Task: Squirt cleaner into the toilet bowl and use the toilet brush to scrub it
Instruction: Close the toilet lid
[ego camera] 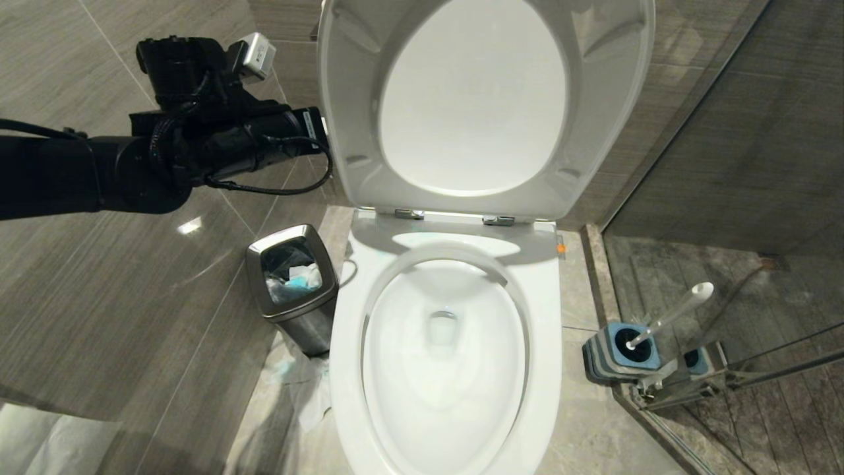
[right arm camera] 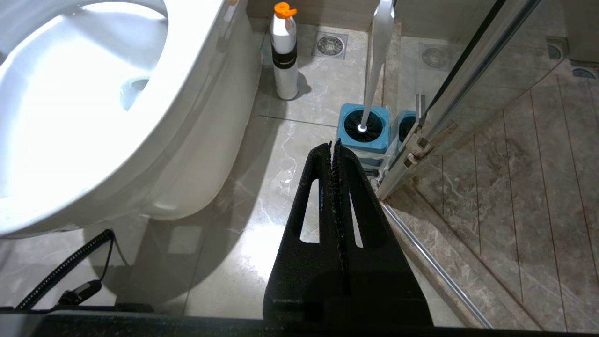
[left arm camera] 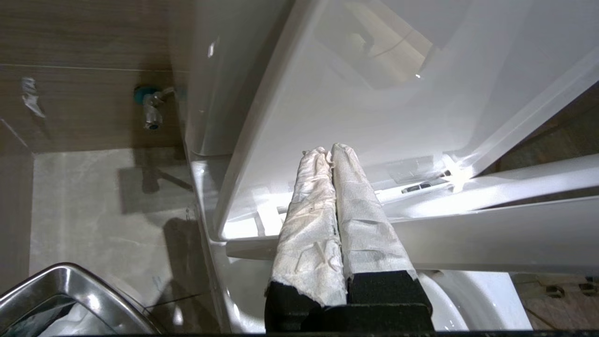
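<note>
Toilet brush (ego camera: pixel 666 318) stands in blue holder (ego camera: pixel 623 356) on floor right of toilet bowl (ego camera: pixel 547 330), handle tilted, free. Likely light, stiff plastic; handle thin, smooth, may slip: grip mid-handle, lift straight out. Cleaner bottle (right arm camera: pixel 285 51), orange cap, upright on floor by bowl's base; probably squeezable, take at body. Left gripper (left arm camera: pixel 333 150) fingers pressed together, cloth-wrapped, empty, beside raised lid (ego camera: pixel 475 99). Right gripper (right arm camera: pixel 333 146) fingers together, empty, above floor near holder. Bowl shows no blue.

Bright overhead light, porcelain glare, sharp
</note>
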Controlling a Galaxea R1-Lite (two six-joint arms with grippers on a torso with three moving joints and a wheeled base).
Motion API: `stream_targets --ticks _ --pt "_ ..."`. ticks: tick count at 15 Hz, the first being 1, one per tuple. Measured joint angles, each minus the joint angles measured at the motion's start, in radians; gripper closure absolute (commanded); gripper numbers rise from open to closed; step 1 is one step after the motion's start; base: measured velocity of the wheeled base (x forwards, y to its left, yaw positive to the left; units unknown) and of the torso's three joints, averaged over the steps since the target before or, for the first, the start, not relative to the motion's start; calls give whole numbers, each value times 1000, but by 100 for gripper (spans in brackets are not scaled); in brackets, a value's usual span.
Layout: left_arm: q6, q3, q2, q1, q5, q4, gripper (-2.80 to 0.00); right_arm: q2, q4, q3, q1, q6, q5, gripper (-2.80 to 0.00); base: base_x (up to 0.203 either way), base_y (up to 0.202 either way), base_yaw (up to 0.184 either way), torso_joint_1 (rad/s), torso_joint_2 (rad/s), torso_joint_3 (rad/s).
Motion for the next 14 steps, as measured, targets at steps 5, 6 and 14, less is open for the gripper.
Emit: stream_targets --ticks 5,6,14 --pt "1 29 -48 39 8 -2 0 0 0 0 0 0 0 0 0 0 0 0 0 0" --pt "1 30 -57 51 10 -5 0 0 0 0 0 0 0 0 0 0 0 0 0 0" --pt "-1 -188 -61 139 21 -111 0 0 0 0 0 0 0 0 0 0 0 0 0 0"
